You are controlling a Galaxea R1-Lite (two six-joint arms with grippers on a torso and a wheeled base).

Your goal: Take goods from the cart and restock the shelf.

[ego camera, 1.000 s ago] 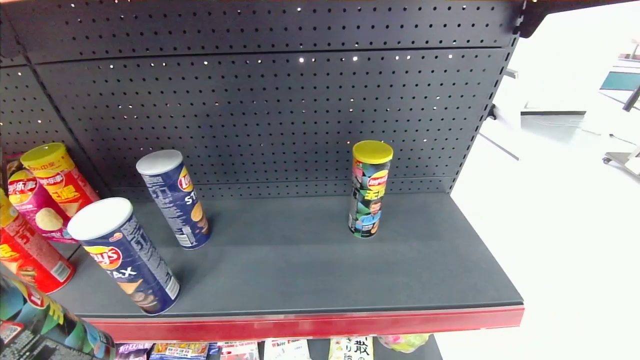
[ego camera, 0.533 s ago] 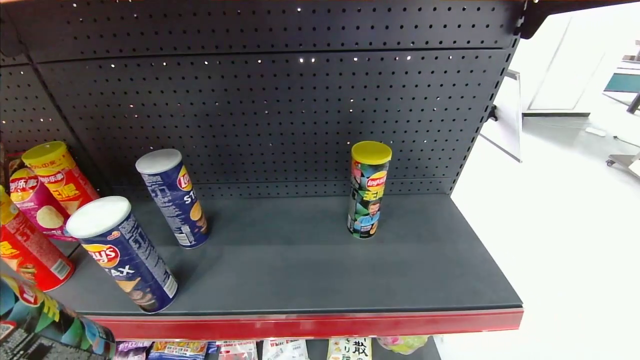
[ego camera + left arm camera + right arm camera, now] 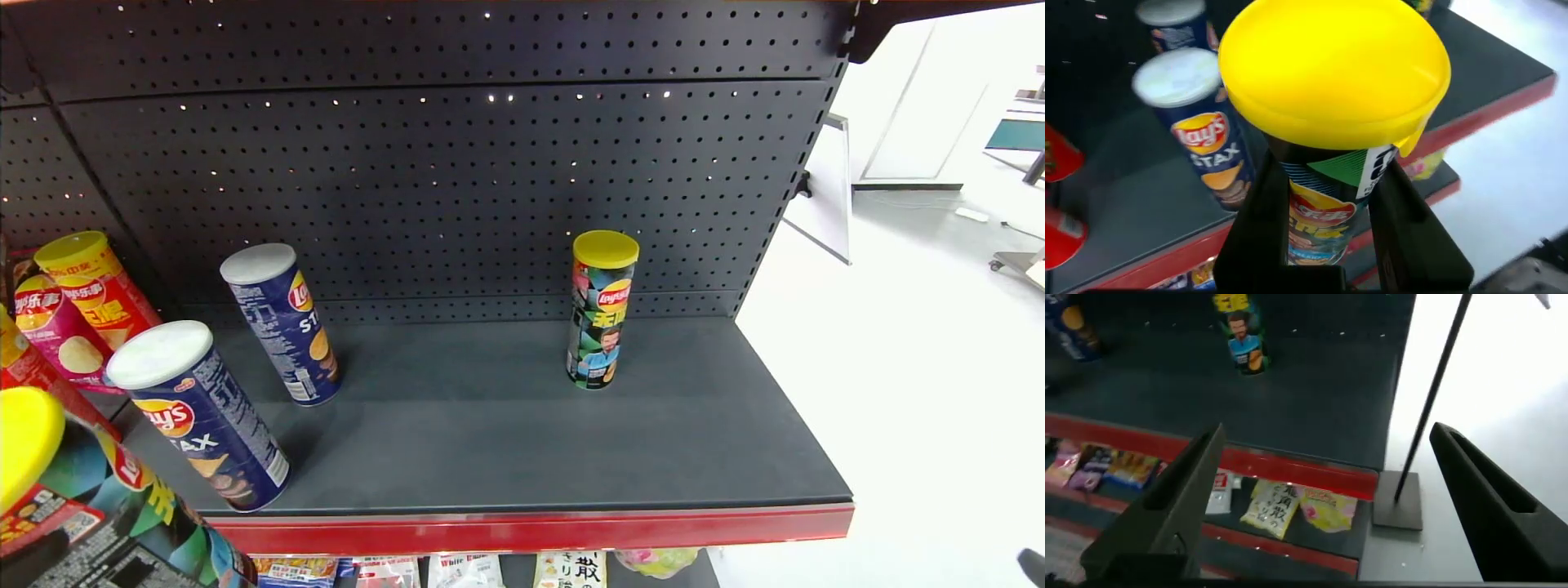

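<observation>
- Head view: the shelf board (image 3: 490, 425) is matte dark grey with a red front lip (image 3: 531, 529). Behind it is a black pegboard (image 3: 449, 188) with light showing through some of its holes.
- On the board, a yellow-lidded standing can (image 3: 604, 310) is upright near the back, right of centre. The rear blue can (image 3: 282, 327) and front blue can (image 3: 200, 416) are well apart from it on the left. Red and pink cans (image 3: 73, 302) crowd the far left.
- The held can (image 3: 82, 506) is at the lower left, in front of the lip and not on the board.
- To the right of the shelf end is a pale, brightly lit floor (image 3: 922, 367).
- Left wrist view: the left gripper (image 3: 1331, 233) is clamped on the held can's body below its yellow lid, one finger on each side. The front blue can is just beyond it.
- Right wrist view: the right gripper (image 3: 1327, 506) is spread wide with nothing in it, in front of the red lip. Snack packets (image 3: 1282, 506) lie on the shelf below, and a sign stand (image 3: 1398, 502) rests on the floor.
</observation>
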